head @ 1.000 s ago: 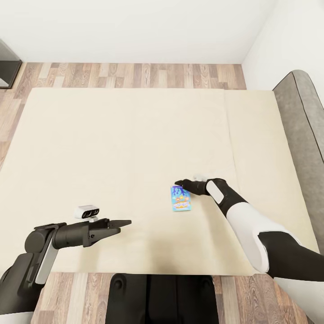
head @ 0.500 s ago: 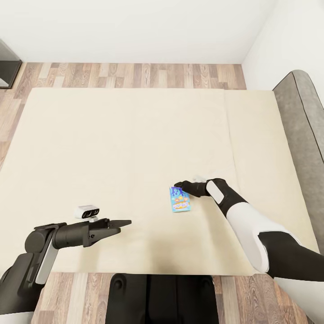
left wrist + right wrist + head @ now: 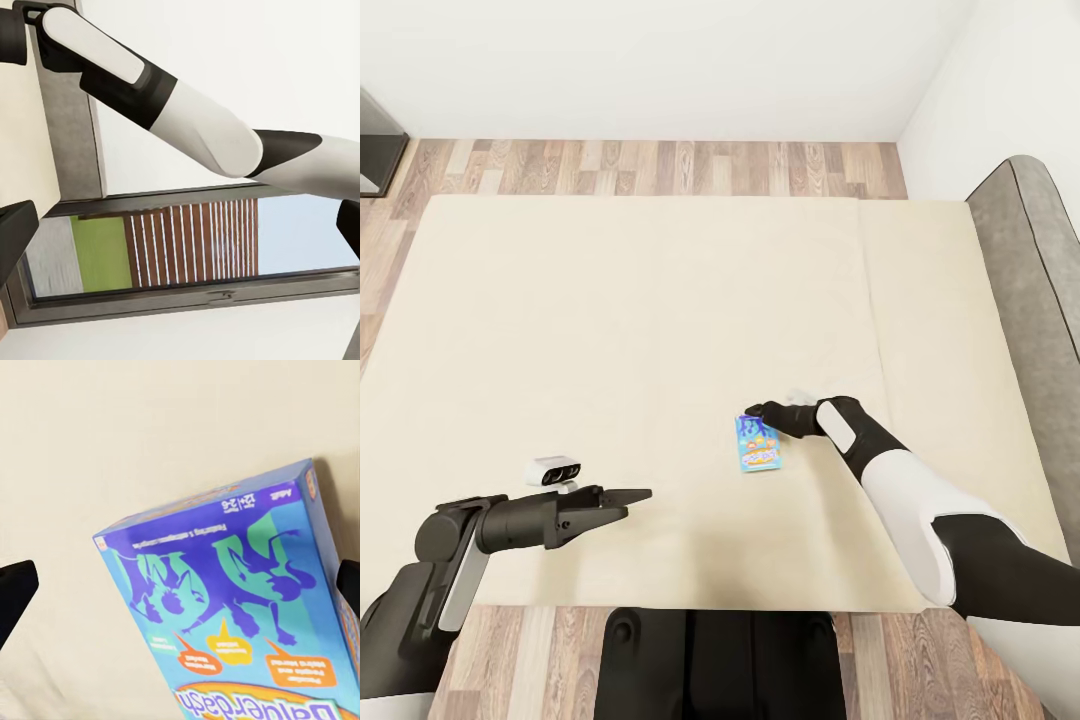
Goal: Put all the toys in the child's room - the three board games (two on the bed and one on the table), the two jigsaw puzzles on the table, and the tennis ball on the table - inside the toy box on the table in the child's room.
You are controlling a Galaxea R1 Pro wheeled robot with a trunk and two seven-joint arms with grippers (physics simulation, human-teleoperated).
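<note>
Glossy blue board game (image 3: 759, 443) lies flat on matte cream bed (image 3: 610, 330), right pincer (image 3: 757, 409) spread wide above it.

Matt cream cloth covers the bed (image 3: 620, 330); the small blue board game (image 3: 759, 442) looks like glossy printed card; wood-plank floor (image 3: 660, 165) across the top.

Board games: one, a small blue box (image 3: 760, 443) lying flat on the bed.
Beds: one, a cream mattress (image 3: 610, 330) in two panels.
Robot arms: two, a left gripper (image 3: 632, 495) at the near left, a right gripper (image 3: 754, 409) at the box's far end.
Grey upholstered pieces: one (image 3: 1032, 280), at right.
</note>
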